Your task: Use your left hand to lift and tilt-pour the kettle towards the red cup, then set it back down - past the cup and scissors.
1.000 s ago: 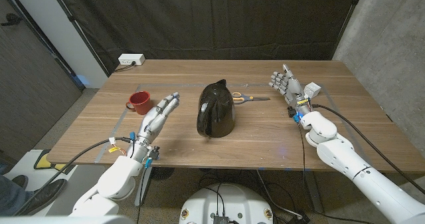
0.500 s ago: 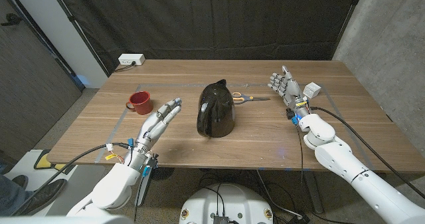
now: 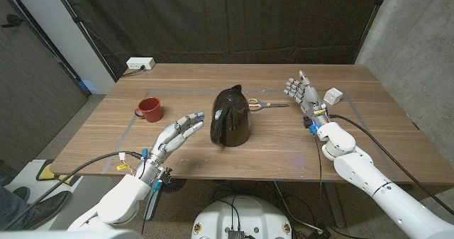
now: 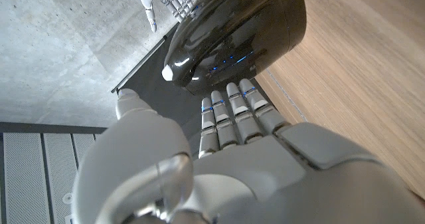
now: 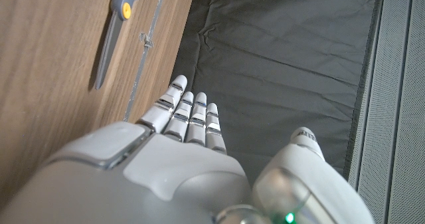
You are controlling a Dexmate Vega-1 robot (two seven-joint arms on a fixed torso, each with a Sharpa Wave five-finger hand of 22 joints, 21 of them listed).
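Nothing is lifted yet: kettle (image 3: 231, 116) stands mid-table, red cup (image 3: 150, 108) to its left, scissors (image 3: 262, 104) behind. Left hand (image 3: 179, 131), fingers spread and empty, nears it; grasp, pour, set-down remain.

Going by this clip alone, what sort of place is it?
Probably a lab or test bay: a wooden table before a black curtain, concrete wall, and staged props, a kettle and cup.

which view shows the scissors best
The head view: the scissors lie whole on the table, orange handles beside the kettle, blades pointing toward the right hand. The right wrist view catches the scissors only partly, cut off at the picture's edge. In the left wrist view I cannot make them out.
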